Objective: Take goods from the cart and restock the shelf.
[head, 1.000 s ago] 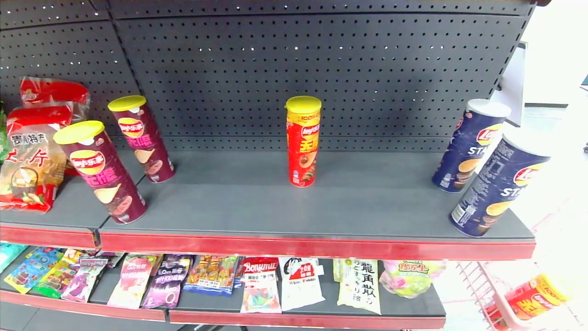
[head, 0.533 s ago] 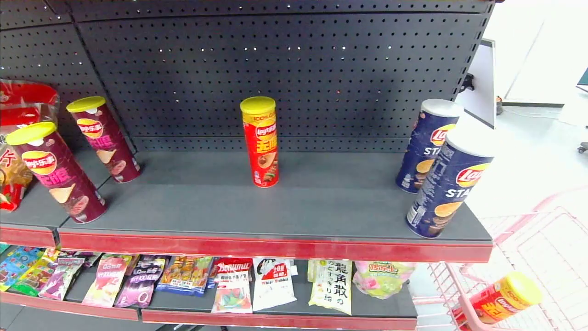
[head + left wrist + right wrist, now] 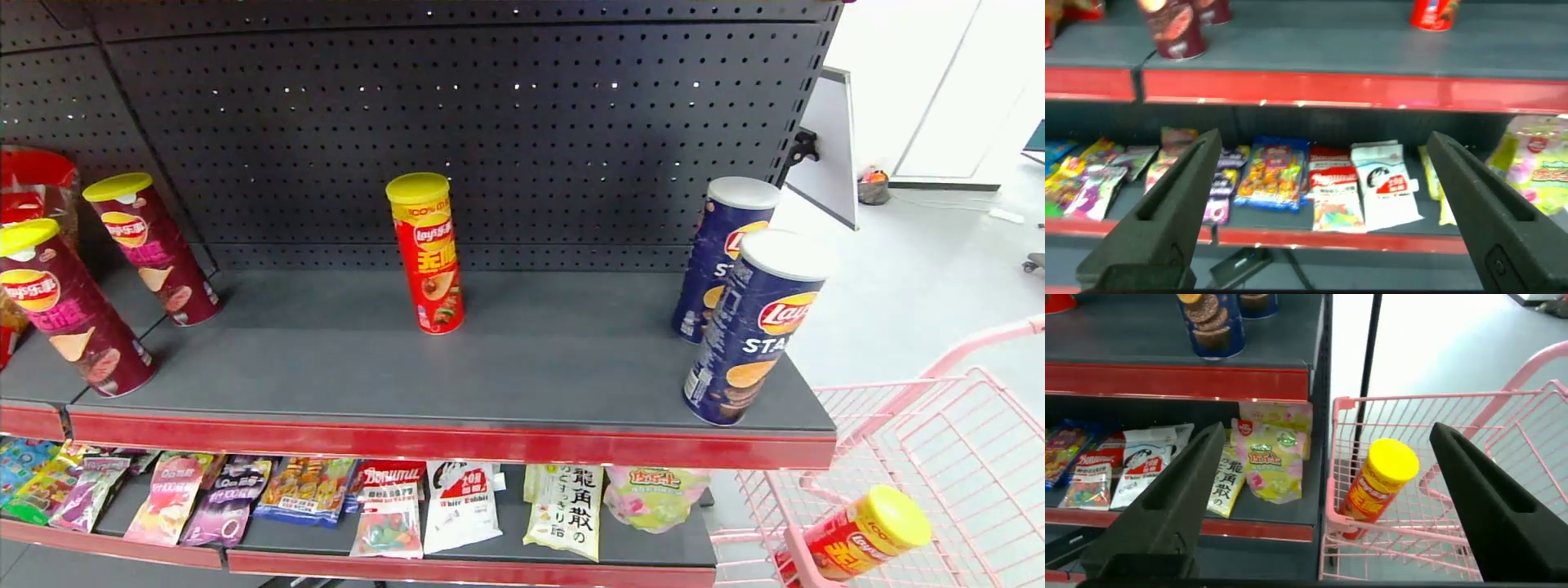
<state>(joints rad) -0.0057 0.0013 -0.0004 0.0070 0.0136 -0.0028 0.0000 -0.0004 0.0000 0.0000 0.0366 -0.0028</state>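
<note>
While the shelf (image 3: pixel 522 371) carries one red can (image 3: pixel 426 253), two maroon cans (image 3: pixel 151 249) and two blue cans (image 3: pixel 747 327) upright, the pink cart (image 3: pixel 980 349) beside it holds one tilted can (image 3: pixel 857 535). Left gripper (image 3: pixel 1323 139) and right gripper (image 3: pixel 1327 433) hang low, jaws wide apart, empty.

The left gripper (image 3: pixel 1323 139) is showing two matte black jaws, each shaped as a long wedge that is narrowing toward a blunt tip. A shallow rectangular notch is sitting in each one's upper face, and a small round hole is showing near one base. The right gripper (image 3: pixel 1327 429) is wearing the same plain dark pair.
</note>
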